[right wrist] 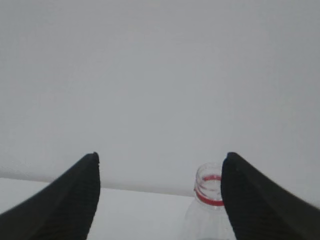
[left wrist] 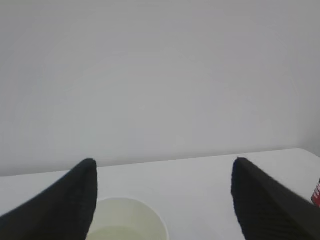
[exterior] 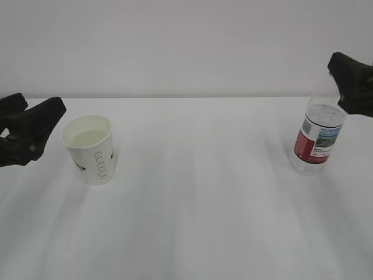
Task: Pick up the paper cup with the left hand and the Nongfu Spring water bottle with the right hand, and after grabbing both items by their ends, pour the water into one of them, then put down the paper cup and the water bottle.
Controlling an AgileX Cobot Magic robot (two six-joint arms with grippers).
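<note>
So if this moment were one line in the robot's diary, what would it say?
left hand: open, beside paper cup | right hand: open, by water bottle | both standing on table, nothing held

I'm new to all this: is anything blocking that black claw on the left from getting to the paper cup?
Nothing visible does. The left gripper stands open right beside the paper cup, with only bare table around. The bottle stands far across on the other side.

From my exterior feed, both arms run off the frame edges. My left wrist camera cuts off the cup (left wrist: 127, 220) below its rim and shows only a red sliver of the bottle (left wrist: 316, 194). I can't make out the label's print.
</note>
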